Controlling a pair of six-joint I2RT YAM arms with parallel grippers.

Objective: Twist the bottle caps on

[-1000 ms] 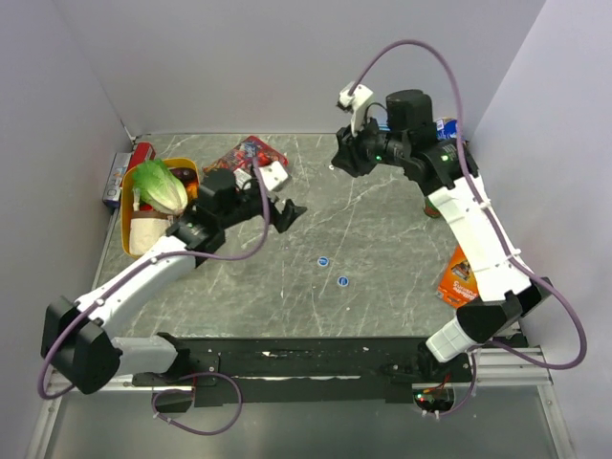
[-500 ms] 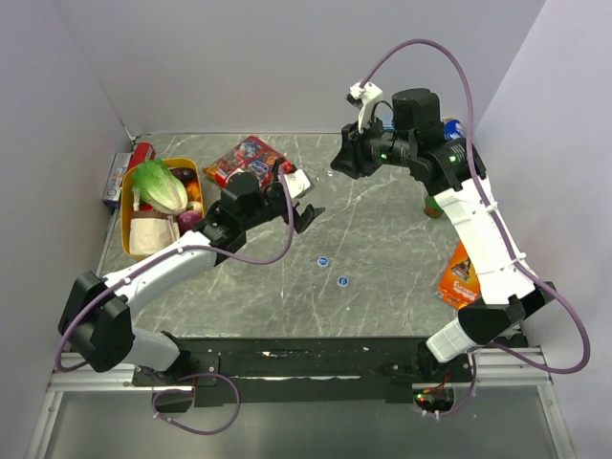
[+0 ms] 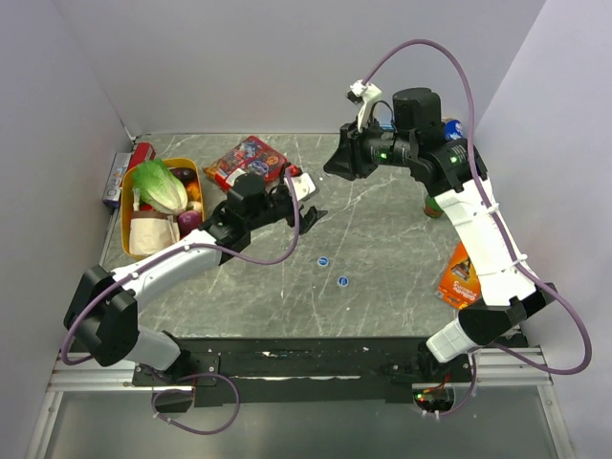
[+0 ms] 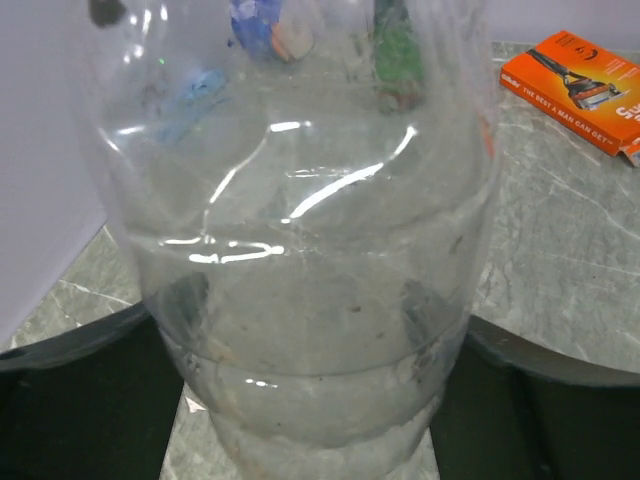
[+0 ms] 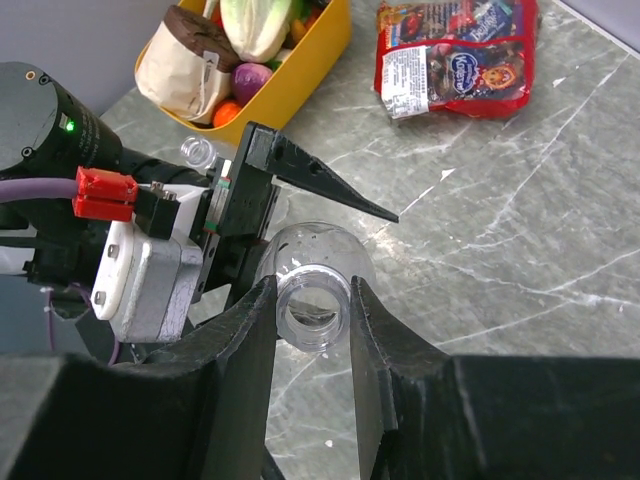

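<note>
The left gripper (image 3: pixel 308 203), fingers spread, sits around a clear bottle (image 4: pixel 300 250) at the table's (image 3: pixel 382 239) centre-back. The right gripper (image 5: pixel 312 310), at one o'clock, pinches the same bottle's neck (image 5: pixel 312 310). Two blue caps (image 3: pixel 323 261) (image 3: pixel 342 281) lie in open marble towards six o'clock.

In your left wrist view the clear bottle (image 4: pixel 300 250) fills the frame, cut off at top and bottom and flanked by the left pincer's fingers, while the orange box (image 4: pixel 578 88) runs off the right edge and things seen through the plastic blur.
</note>
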